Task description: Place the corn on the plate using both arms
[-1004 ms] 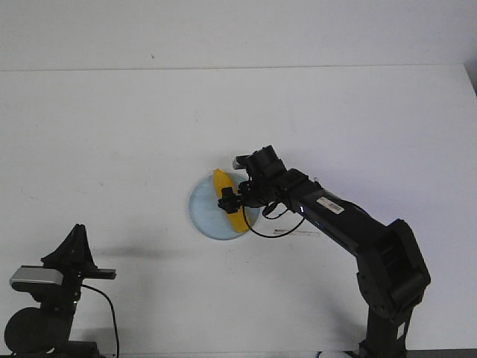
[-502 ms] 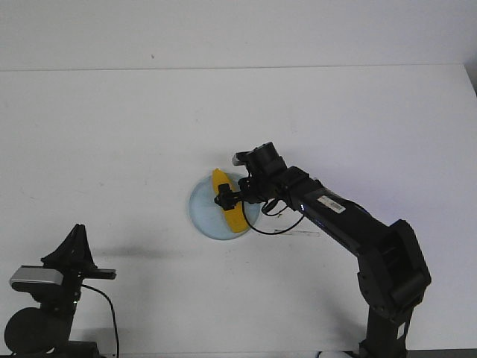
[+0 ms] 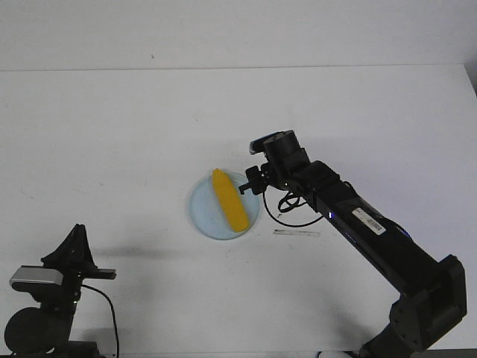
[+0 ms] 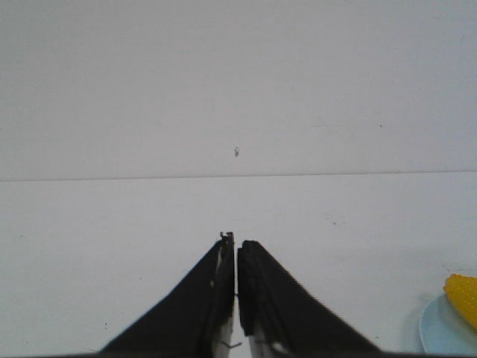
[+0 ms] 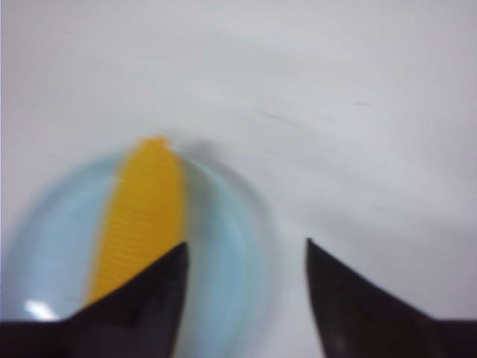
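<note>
The yellow corn [image 3: 229,201] lies across the pale blue plate [image 3: 201,214] near the table's middle. It also shows blurred in the right wrist view [image 5: 138,216] on the plate [image 5: 231,261]. My right gripper [image 3: 250,183] is open and empty, raised just right of the plate's far-right rim, with its fingertips [image 5: 179,253] wide apart. My left gripper [image 4: 236,242] is shut and empty; its arm [image 3: 71,257] rests at the table's near-left corner. The corn's end [image 4: 462,294] and plate edge [image 4: 440,332] peek into the left wrist view.
A thin white strip [image 3: 296,233] lies on the table right of the plate, under the right arm. A black cable [image 3: 287,212] loops below the right wrist. The table's far edge [image 3: 223,68] meets a white wall.
My right gripper has let go of the corn and drawn back up and to the right. The corn now lies free on the plate. The left arm has not moved.
</note>
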Available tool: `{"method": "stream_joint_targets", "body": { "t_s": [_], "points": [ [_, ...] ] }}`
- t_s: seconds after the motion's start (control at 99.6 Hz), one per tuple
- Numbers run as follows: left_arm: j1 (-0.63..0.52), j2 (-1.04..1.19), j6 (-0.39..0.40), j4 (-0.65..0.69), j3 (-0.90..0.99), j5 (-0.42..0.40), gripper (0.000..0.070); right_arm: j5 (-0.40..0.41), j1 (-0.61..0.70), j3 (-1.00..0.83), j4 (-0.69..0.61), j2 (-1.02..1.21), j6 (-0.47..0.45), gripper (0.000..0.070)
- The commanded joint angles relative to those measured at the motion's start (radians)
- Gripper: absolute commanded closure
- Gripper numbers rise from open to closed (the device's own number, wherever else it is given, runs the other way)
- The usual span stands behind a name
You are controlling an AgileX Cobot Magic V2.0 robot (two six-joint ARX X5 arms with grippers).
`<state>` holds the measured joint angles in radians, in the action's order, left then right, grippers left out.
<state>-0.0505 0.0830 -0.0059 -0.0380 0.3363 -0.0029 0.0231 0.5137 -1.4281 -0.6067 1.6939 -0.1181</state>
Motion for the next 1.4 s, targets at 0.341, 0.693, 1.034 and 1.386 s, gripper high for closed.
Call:
{"method": "stream_joint_targets", "body": {
  "t_s": [0.341,0.693,1.034,1.386],
  "points": [
    [0.000,-0.002,0.013,0.012,0.005,-0.001,0.0699,-0.023,-0.095,0.312,0.235,-0.266,0.085,0.0694],
    [0.000,-0.002,0.013,0.012,0.005,-0.001,0.0699,-0.024,-0.291,0.635,0.459,-0.610,0.063,0.0694],
    [0.000,-0.002,0.013,0.012,0.005,-0.001,0.0699,-0.023,-0.513,0.902,0.621,-0.935,0.061,0.0694],
    [0.000,-0.002,0.013,0.012,0.005,-0.001,0.0699,-0.023,-0.532,0.967,0.485,-1.278,0.056,0.0694]
  ]
}}
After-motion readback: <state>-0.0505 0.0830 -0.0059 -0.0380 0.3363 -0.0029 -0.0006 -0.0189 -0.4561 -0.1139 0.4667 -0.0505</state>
